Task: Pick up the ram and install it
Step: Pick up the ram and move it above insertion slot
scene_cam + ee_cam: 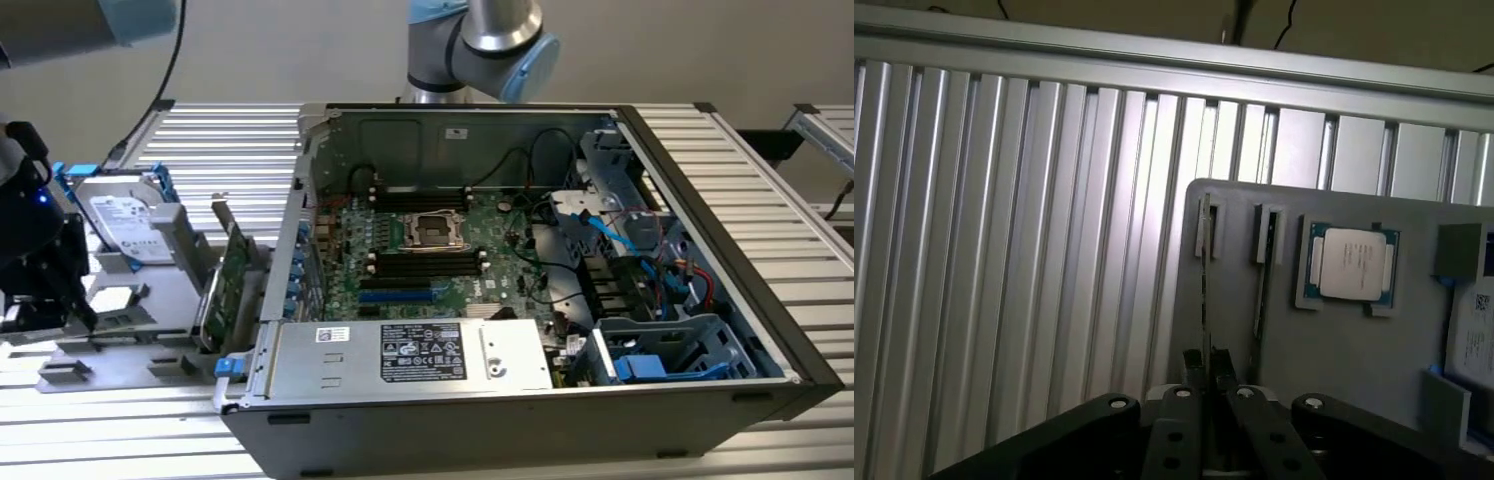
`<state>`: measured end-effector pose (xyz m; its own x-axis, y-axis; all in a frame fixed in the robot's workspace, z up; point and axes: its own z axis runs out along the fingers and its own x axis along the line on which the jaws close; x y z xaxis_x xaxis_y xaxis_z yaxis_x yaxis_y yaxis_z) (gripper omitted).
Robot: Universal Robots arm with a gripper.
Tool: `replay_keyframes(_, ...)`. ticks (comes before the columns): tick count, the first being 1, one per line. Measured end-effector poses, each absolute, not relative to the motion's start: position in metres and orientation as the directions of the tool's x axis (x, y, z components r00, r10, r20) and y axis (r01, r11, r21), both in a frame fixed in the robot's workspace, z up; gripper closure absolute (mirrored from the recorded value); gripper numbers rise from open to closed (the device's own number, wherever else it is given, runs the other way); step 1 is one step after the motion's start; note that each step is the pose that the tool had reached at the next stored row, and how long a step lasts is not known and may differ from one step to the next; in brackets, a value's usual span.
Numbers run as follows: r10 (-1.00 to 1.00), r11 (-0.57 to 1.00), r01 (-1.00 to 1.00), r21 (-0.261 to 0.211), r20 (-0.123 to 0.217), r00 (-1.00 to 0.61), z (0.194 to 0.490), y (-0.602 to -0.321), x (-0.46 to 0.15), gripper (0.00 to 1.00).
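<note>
The ram [1204, 290] is a thin stick seen edge-on, lifted out of its slot in the grey holder tray [1334, 370]. My gripper [1207, 368] straddles its near end, with the two fingertips [1194, 372] pressed close against either side of it, shut on it. In the exterior view my dark gripper [47, 285] hangs over the same tray [134, 300] at the exterior view's left, outside the computer case, and the ram sticks out from its fingers there. The black memory slots [424, 265] lie on the motherboard [400, 255] beside the processor socket.
A second thin stick [1262, 275] stands in the neighbouring slot, with a processor chip [1351, 265] beside it. On the tray are a hard drive [127, 215] and an upright green expansion card [234, 280]. The case wall [304, 200] and power supply [414, 352] border the motherboard.
</note>
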<state>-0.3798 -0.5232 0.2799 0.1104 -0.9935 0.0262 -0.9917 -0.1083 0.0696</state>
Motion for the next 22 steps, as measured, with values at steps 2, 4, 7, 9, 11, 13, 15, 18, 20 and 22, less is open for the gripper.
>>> replay_keyframes(2,-0.994,-0.107,-0.992,0.070,0.026,0.109,0.286,-0.523,-0.379,0.84)
replay_keyframes(4,-0.994,-0.106,-0.992,0.070,0.026,0.108,0.293,-0.523,-0.378,0.84)
replay_keyframes(7,-0.994,-0.105,-0.992,0.070,0.026,0.107,0.303,-0.523,-0.377,0.86)
replay_keyframes(9,-0.994,-0.104,-0.992,0.070,0.026,0.106,0.310,-0.523,-0.376,0.86)
replay_keyframes(11,-0.994,-0.104,-0.992,0.070,0.026,0.106,0.317,-0.523,-0.375,0.86)
replay_keyframes(13,-0.994,-0.103,-0.992,0.070,0.026,0.105,0.325,-0.523,-0.373,0.86)
replay_keyframes(15,-0.994,-0.103,-0.992,0.070,0.026,0.105,0.333,-0.523,-0.372,0.86)
replay_keyframes(18,-0.994,-0.102,-0.992,0.070,0.026,0.104,0.346,-0.523,-0.369,0.86)
replay_keyframes(20,-0.994,-0.102,-0.992,0.070,0.026,0.104,0.355,-0.523,-0.367,0.86)
replay_keyframes(22,-0.994,-0.102,-0.992,0.071,0.026,0.104,0.363,-0.523,-0.363,0.86)
